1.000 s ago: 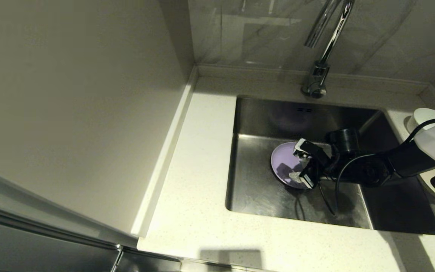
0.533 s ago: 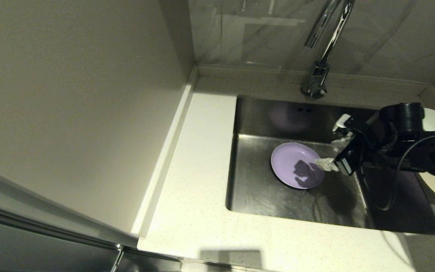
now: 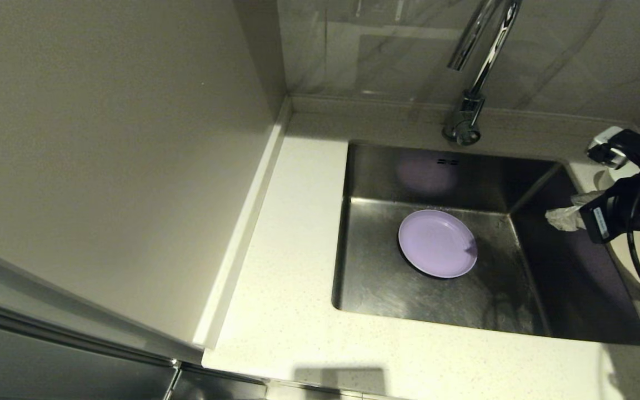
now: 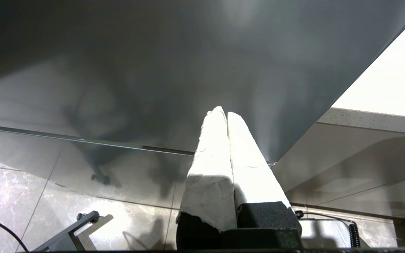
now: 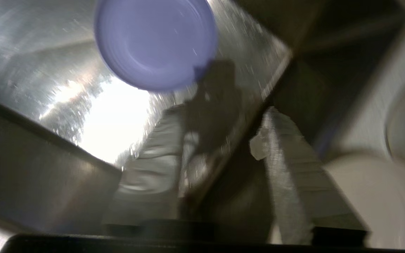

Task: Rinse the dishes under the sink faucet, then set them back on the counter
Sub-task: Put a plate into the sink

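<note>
Stainless sink (image 3: 375, 289) is holding the lilac plate (image 3: 436, 243) flat near its middle; I'm hovering my right gripper (image 3: 578, 186), jaws spread, empty, beside the rim. Left gripper (image 4: 223, 117) is parked, fingers together. I'd re-approach low, pinching the plate's edge.

Black right hand (image 3: 578, 186), white-wrapped fingers (image 3: 561, 218), looping black cable (image 3: 639, 266).

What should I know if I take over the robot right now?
Right hand: open, empty, at the sink's right edge. Left hand: shut, parked low beside the cabinet.
The purple plate lies flat on the sink floor, not directly beneath the faucet; no water shows.
A beige plate sits on the counter at right.
Left: rinse the dishes, return them to the counter.
</note>
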Robot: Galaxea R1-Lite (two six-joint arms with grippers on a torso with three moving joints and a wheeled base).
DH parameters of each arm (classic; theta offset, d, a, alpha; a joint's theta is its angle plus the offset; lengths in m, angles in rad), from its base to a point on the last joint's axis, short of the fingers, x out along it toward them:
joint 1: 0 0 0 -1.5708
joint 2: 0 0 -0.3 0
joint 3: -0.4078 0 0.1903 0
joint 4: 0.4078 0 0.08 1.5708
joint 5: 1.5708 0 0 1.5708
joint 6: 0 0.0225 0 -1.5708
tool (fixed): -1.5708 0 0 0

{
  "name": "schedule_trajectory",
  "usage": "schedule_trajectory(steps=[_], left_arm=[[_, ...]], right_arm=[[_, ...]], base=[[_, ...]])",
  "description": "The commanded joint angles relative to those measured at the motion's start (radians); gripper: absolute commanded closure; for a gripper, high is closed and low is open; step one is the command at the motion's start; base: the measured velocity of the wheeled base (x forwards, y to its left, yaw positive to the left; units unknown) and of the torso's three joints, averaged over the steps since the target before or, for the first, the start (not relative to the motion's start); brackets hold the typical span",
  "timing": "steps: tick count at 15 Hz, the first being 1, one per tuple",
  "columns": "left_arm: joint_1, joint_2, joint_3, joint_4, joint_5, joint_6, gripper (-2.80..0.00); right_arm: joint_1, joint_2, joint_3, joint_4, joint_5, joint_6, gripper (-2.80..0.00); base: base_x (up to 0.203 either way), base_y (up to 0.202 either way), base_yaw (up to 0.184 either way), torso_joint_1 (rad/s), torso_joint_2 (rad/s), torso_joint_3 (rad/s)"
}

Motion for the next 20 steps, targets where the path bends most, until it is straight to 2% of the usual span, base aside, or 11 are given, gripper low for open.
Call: schedule_trajectory(steps=[1,3,4,7,9,10,11,18,20], left_arm=[[0.0,-0.003,0.0,0.0,0.0,-0.001,0.0],[0.0,-0.003,0.0,0.0,0.0,-0.001,0.0],[0.0,-0.003,0.0,0.0,0.0,-0.001,0.0],[0.0,-0.003,0.0,0.0,0.0,0.0,0.0],[0.0,-0.003,0.0,0.0,0.0,-0.001,0.0],[0.0,-0.003,0.0,0.0,0.0,-0.001,0.0],[0.0,-0.004,0.0,0.0,0.0,-0.001,0.0],[0.0,-0.003,0.0,0.0,0.0,0.0,0.0],[0.0,-0.003,0.0,0.0,0.0,-0.001,0.0]], right_arm=[[-0.006,-0.06,-0.007,0.057,-0.056,0.085,0.0],[-0.002,-0.088,-0.007,0.145,-0.082,0.197,0.0],[-0.001,-0.1,-0.009,0.185,-0.086,0.225,0.0],[0.005,-0.149,-0.008,0.281,-0.126,0.284,0.0],[0.011,-0.175,0.007,0.3,-0.177,0.288,0.0],[0.014,-0.182,0.037,0.301,-0.215,0.287,-2.8],[0.016,-0.192,0.056,0.301,-0.256,0.286,-2.8],[0.012,-0.114,0.055,0.296,-0.271,0.289,-2.8],[0.008,-0.064,0.053,0.245,-0.332,0.288,-2.8]], base=[[0.0,0.0,0.0,0.0,0.0,0.0],[0.0,0.0,0.0,0.0,0.0,0.0],[0.0,0.0,0.0,0.0,0.0,0.0],[0.0,0.0,0.0,0.0,0.0,0.0],[0.0,0.0,0.0,0.0,0.0,0.0],[0.0,0.0,0.0,0.0,0.0,0.0],[0.0,0.0,0.0,0.0,0.0,0.0],[0.0,0.0,0.0,0.0,0.0,0.0],[0.0,0.0,0.0,0.0,0.0,0.0]])
